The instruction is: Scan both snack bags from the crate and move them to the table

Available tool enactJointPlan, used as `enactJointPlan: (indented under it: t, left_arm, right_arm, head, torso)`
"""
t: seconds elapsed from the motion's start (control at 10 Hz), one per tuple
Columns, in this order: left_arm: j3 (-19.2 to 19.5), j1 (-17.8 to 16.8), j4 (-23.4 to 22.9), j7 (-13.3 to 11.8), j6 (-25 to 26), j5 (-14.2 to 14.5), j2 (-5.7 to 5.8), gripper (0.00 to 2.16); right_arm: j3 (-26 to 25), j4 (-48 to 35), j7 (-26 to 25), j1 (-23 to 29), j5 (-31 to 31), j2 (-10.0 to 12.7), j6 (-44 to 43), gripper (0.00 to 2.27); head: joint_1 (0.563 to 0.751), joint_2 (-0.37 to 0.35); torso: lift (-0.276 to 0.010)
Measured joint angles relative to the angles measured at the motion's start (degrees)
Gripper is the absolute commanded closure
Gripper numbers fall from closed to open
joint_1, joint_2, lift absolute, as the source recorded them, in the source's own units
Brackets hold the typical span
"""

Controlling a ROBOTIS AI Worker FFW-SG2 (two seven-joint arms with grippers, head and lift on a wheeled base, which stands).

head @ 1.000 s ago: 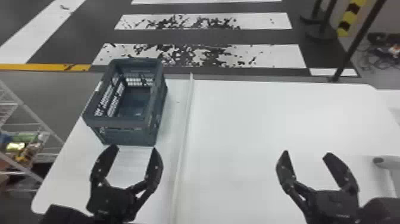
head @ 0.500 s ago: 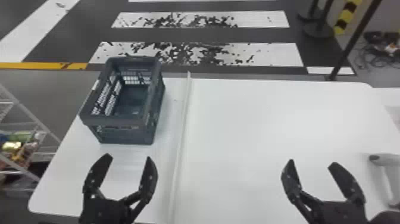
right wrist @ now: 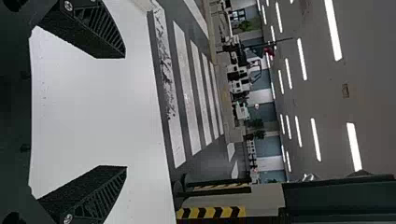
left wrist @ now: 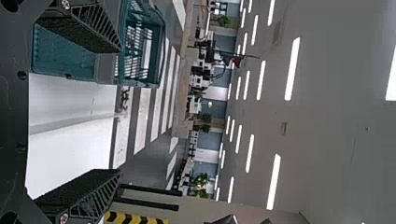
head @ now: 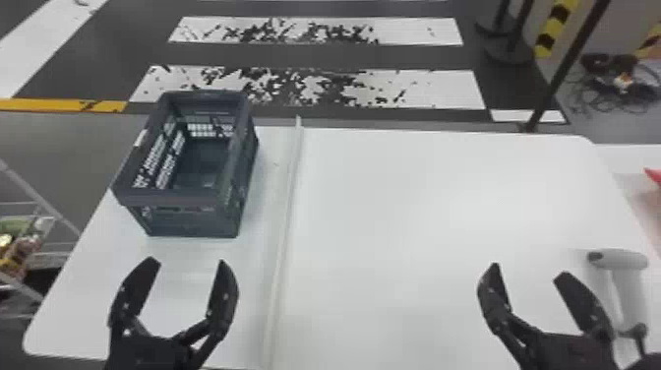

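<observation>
In the head view, you have the crate (head: 172,198) upright on the counter (head: 418,221), ahead of the left pincer (head: 187,262) and apart from it; that pincer is spread wide with nothing in its hold. Your right pincer (head: 527,270) is also wide open and unloaded, near the scanner (head: 618,259). Where the snack bags are, you cannot tell. The red thing (head: 655,175) at the right edge is too cut off to name.

In the left wrist view, you see the fingers well apart, the crate beyond them. Expect each bag to be light, soft and slippery, its contents easily crushed: pinch an end seam gently, and keep clear of the crate's stiff walls.

In the right wrist view, you see the fingers gaping above the counter. The scanner should feel rigid; grip its handle firmly, and keep a bag's code uncreased.
</observation>
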Motion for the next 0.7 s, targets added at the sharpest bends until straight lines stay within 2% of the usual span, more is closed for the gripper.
enactJointPlan:
  t: [0.4, 0.7]
  left_arm:
    - [0.02, 0.06, 1.19, 0.12, -1.54, -0.27, -0.52, 0.08]
    - [0.58, 0.57, 1.72, 0.37, -3.17, -0.38, -0.58, 0.08]
  right_arm:
    - [-1.54, 0.45, 0.08, 0.73, -1.22, -0.08, -1.60, 0.08]
    - [-1.24, 0.96, 0.26, 0.89, -1.25, -0.09, -2.31, 0.08]
  head:
    - [0.695, -0.017]
    - [0.695, -0.001]
  torso:
    - [-0.087]
    - [-0.087]
